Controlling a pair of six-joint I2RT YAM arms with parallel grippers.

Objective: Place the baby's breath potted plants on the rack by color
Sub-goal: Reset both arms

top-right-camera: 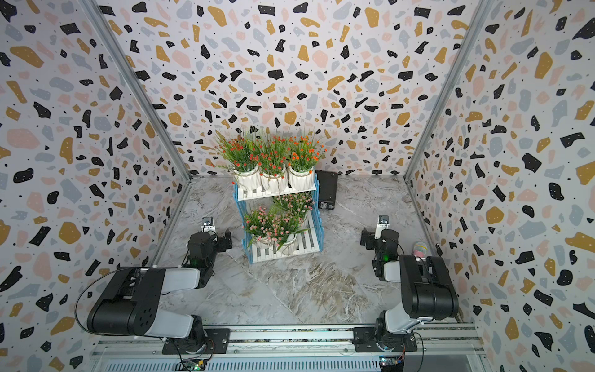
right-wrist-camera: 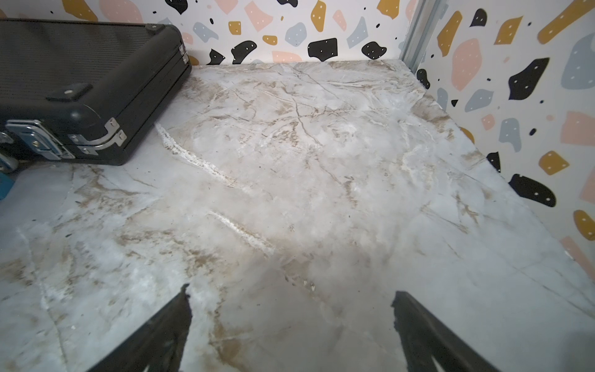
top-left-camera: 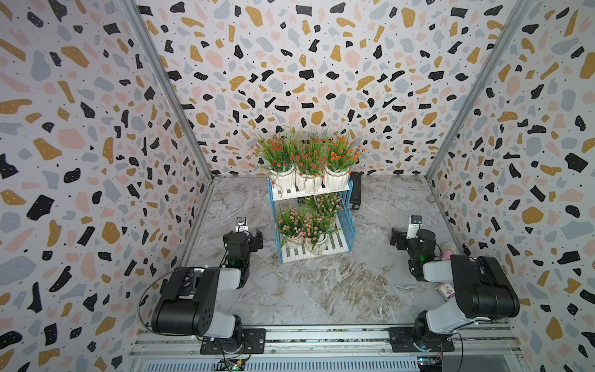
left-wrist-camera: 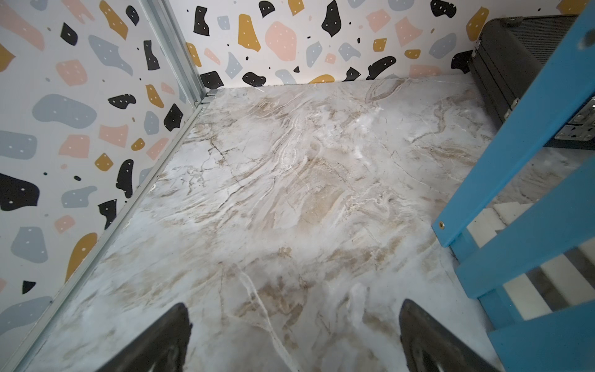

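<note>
Left wrist view shows the left pincer [left-wrist-camera: 294,304] spread apart and empty above the desk [left-wrist-camera: 289,177] beside the rack [left-wrist-camera: 515,128], the right pincer [right-wrist-camera: 291,290] likewise, while in both top views three orange-red baby's breath potted plants [top-left-camera: 309,154] fill its upper tier, three pink plants [top-left-camera: 306,222] its lower.

Black briefcase [top-left-camera: 355,190] on the marble table [top-left-camera: 322,290], a pastel ball [top-left-camera: 450,249] well apart.

Marble tabletop [top-left-camera: 322,290], blue-white rack [top-left-camera: 345,225] standing centre, black briefcase [top-left-camera: 355,191] behind

Twin overhead views, wrist cameras near table [left-wrist-camera: 289,193]
</note>
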